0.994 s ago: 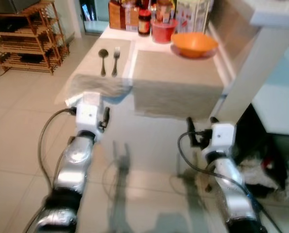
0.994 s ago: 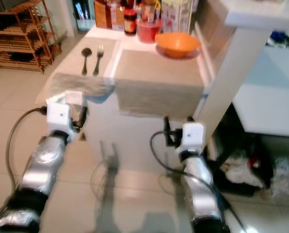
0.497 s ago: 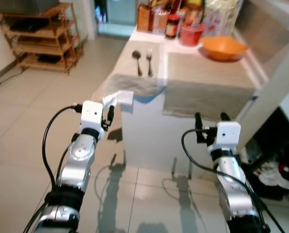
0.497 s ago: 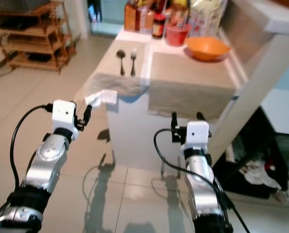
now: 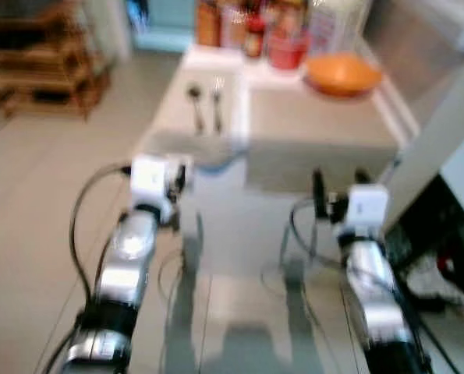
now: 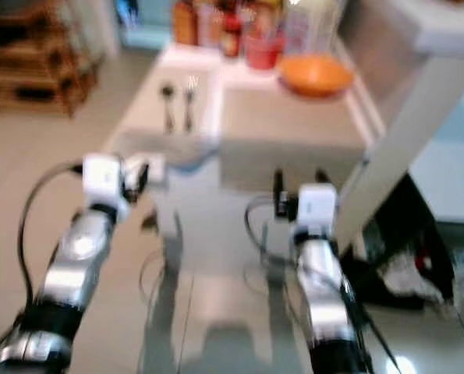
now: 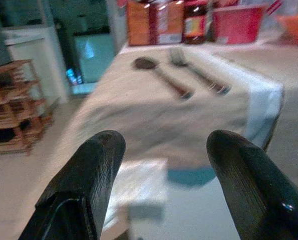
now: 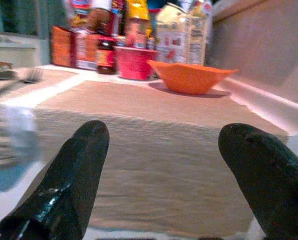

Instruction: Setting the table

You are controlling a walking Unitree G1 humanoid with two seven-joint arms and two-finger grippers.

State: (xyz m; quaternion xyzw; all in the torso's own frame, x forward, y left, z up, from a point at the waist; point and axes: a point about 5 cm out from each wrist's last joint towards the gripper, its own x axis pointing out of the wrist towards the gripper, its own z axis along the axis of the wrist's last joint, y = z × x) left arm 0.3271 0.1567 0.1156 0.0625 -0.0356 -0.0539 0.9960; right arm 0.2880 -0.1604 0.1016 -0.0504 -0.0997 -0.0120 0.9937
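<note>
While both arms approach the table | left gripper [image 7: 161,185] spread, empty | spoon [image 7: 161,75] and fork [image 7: 199,72] at 12 o'clock, handles toward it | right gripper [image 8: 164,185] spread, empty, facing orange bowl [image 8: 191,77].

Spoon [image 7: 161,75] & fork [image 7: 199,71] lie side by side on the left beige placemat [image 7: 154,115], handles toward the robot, heads at 12 o'clock, spoon at the fork's 9. Right placemat [image 8: 154,135] bare, its near edge draped over the table front. Orange bowl [image 8: 191,76] sits upright at its 12–1 o'clock corner, off the mat, just beside a red cup [image 8: 134,62].
</note>
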